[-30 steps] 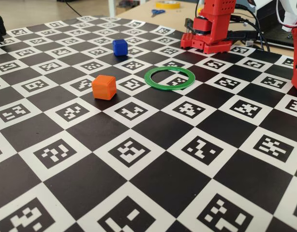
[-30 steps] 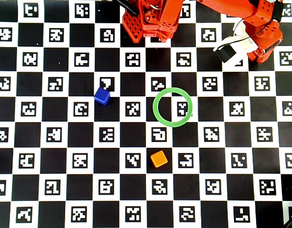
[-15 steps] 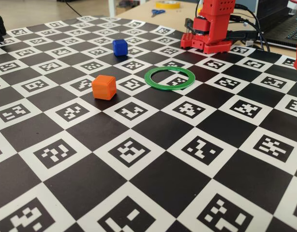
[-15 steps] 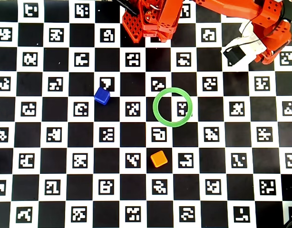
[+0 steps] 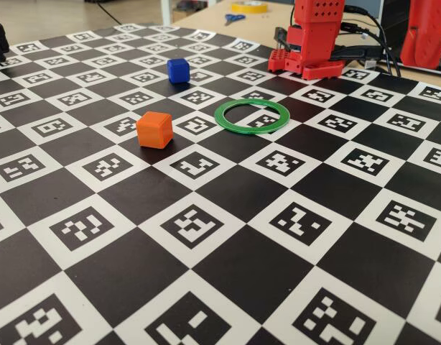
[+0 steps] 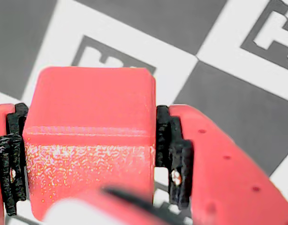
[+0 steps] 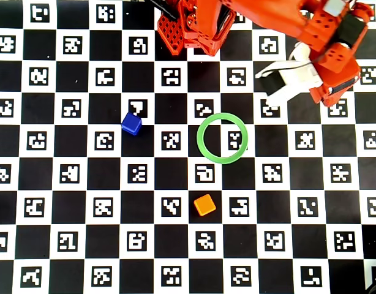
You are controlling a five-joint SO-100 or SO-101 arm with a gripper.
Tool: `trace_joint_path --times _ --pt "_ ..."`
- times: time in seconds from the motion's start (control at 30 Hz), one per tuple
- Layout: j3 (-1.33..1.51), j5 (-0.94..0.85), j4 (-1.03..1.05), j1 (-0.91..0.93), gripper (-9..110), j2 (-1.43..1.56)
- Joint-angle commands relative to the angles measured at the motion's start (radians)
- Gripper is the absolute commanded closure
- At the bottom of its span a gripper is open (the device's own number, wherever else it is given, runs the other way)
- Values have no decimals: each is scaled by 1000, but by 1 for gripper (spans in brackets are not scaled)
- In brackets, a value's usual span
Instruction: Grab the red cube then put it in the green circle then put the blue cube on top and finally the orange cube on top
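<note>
- In the wrist view the red cube (image 6: 90, 140) fills most of the picture, pinched between the two red fingers of the gripper (image 6: 90, 159); black pads (image 6: 174, 154) press against its left and right faces.
- Behind the cube in that view lies the checkered marker board (image 6: 228, 89), blurred, with the cube held clear above it.
- In the fixed view the nearest loose thing is the orange cube (image 5: 154, 129), standing on the board (image 5: 228, 273) at the corner of a black square.
- To the right of it and slightly farther back lies the green circle (image 5: 251, 116), flat on the board and with only board showing inside it.
- Farther back and to the left stands the blue cube (image 5: 178, 70), well apart from both the ring and the orange cube.
- At the far edge sits the red arm base (image 5: 314, 43), and a red part of the arm (image 5: 424, 36) hangs at the upper right.
- Beyond the board, on the wooden table (image 5: 213, 16), lie blue-handled scissors (image 5: 234, 18) and a yellow roll of tape (image 5: 249, 6).
- The overhead view shows the gripper end of the arm (image 7: 326, 67) at the upper right, up and right of the green circle (image 7: 201, 147); the red cube itself is hidden there.
- In the overhead view the orange cube (image 7: 204, 204) lies below the ring and the blue cube (image 7: 131, 124) to its left.
</note>
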Motion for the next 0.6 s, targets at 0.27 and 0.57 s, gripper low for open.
trace_joint_path --times 0.27,0.57 --pt "178 -156 -9 339 86 265" --pt "313 -155 -86 511 86 295"
